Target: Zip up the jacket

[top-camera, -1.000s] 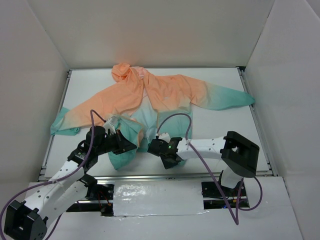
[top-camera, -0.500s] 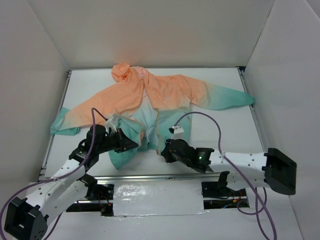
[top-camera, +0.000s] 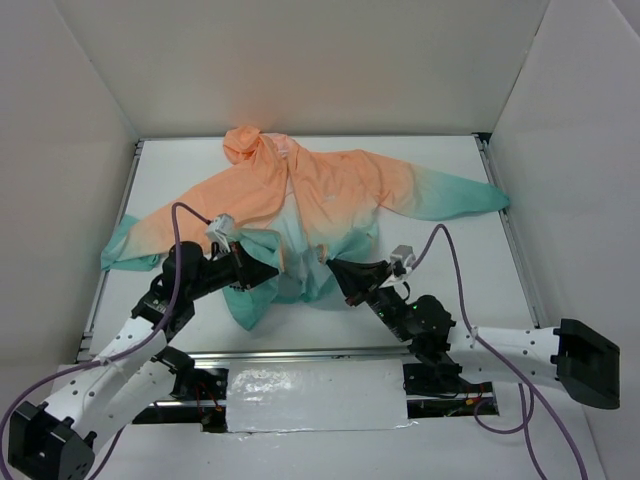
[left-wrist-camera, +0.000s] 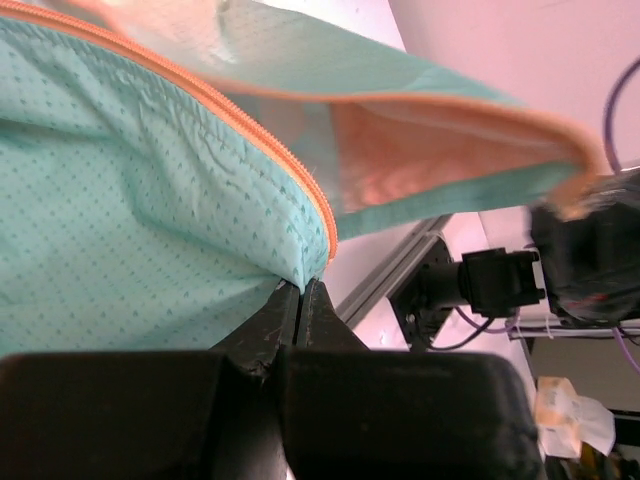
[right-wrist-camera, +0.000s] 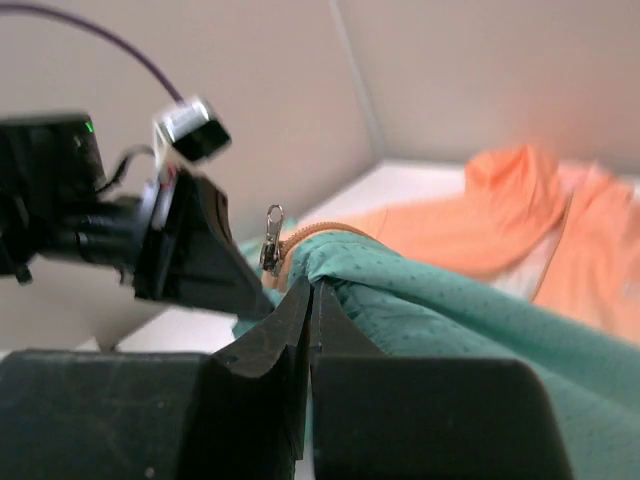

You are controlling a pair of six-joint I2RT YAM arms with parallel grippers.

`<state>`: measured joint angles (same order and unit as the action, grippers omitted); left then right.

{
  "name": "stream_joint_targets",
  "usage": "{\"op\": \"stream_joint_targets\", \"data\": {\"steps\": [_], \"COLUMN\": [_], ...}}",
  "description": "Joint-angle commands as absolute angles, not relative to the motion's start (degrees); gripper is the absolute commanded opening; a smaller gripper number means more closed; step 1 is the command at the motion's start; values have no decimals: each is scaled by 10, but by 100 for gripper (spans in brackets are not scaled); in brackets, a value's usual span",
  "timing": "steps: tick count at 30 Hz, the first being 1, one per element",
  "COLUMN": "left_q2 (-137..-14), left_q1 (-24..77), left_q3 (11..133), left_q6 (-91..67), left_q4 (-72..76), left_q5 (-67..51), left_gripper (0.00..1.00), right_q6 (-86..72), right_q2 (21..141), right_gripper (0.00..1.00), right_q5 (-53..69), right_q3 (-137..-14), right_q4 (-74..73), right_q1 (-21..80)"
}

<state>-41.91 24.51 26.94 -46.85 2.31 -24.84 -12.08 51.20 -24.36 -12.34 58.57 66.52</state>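
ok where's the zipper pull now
In the right wrist view, the zipper pull stands at the teal hem corner of the jacket, up and left of the right gripper, whose jaws pinch that hem.

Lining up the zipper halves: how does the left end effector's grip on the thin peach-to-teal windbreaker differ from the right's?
The left end effector pinches the hem corner where the orange zipper teeth end, no slider in its view; the right end effector pinches an edge beside the metal zipper slider. From above, the left holds the left front panel, the right the right one. Both are shut on teal fabric of the thin peach-to-teal windbreaker.
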Motion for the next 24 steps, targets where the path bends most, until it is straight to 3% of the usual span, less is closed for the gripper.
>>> {"op": "stream_joint_targets", "data": {"steps": [1, 8, 12, 16, 21, 24], "left_q2": [-425, -456, -460, -457, -454, -448], "left_q1": [243, 243, 242, 242, 242, 242], "left_q3": [294, 285, 300, 312, 317, 340], "left_q6": [-437, -446, -439, -426, -422, -414], "left_q4": [27, 50, 34, 4, 2, 3], "left_q5": [-230, -223, -211, -188, -174, -181], "left_gripper": [0, 0, 0, 0, 0, 0], "right_q6": [42, 267, 268, 216, 155, 81], "right_q2": [503, 772, 747, 702, 659, 571], "right_gripper": [0, 0, 0, 0, 0, 0], "right_q5": [-235, -254, -180, -94, -110, -84], "right_q3": [-156, -255, -297, -261, -200, -164], "right_q4": [743, 1009, 985, 1011, 1003, 881], "right_q1": [670, 619, 614, 616, 616, 616]}}
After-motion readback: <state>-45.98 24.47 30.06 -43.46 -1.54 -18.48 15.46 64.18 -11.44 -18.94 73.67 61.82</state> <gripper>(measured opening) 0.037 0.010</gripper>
